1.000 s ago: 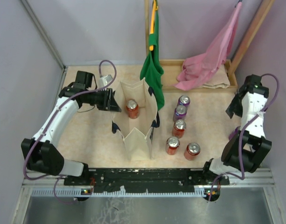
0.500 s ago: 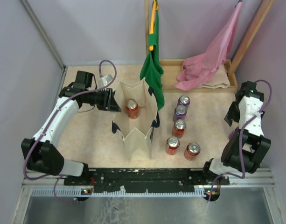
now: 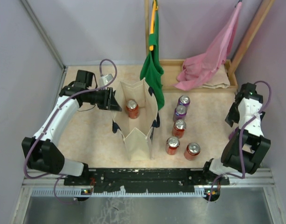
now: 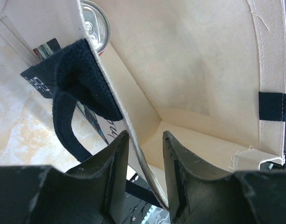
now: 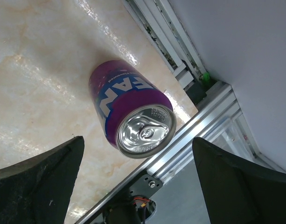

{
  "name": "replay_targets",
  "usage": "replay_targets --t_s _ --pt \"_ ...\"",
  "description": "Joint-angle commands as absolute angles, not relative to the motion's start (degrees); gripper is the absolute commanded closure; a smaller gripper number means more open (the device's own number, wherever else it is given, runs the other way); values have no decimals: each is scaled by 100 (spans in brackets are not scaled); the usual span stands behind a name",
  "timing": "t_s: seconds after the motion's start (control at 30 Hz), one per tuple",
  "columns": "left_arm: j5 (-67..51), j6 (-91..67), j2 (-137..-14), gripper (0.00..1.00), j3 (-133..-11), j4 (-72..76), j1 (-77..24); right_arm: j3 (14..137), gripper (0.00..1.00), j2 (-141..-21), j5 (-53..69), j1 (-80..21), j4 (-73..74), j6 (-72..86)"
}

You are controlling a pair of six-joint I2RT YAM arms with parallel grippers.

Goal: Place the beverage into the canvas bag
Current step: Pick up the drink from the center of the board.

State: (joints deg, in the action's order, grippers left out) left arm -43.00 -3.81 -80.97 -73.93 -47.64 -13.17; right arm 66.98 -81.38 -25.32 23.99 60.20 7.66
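Counting from the top view, I get seven cans: four red, three purple. One red can (image 3: 132, 108) already sits inside the canvas bag (image 3: 142, 140). The other three red cans (image 3: 179, 127) and two purple cans (image 3: 184, 101) stand on the table (image 3: 91, 135) just right of the bag.

There's one canvas bag, plus two cloth ones hanging at the back, a green bag (image 3: 152, 70) and a pink bag (image 3: 208, 60).

The canvas bag is mid-table: cream, boxy, upright, top open, way taller than the cans, with a navy handle (image 4: 82, 88) flopped over the rim and some print outside.

The left gripper (image 3: 112, 100) is pinched on the bag's left wall, one finger each side. The right gripper (image 3: 232, 114) is spread wide and holds nothing. Its camera shows a purple can by a metal rail (image 5: 131, 116), the third of the purple ones.
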Motion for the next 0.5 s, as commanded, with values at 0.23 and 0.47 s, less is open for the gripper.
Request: replay_targets --t_s 0.23,0.47 --pt "-4423 -298 -8109 59 -7583 -4645 -1362 6394 1 -8105 -2256 2843 5566 911" --pt "-4412 -341 -8091 59 -7598 -4650 -1362 6170 1 -8121 -2097 2865 5338 973"
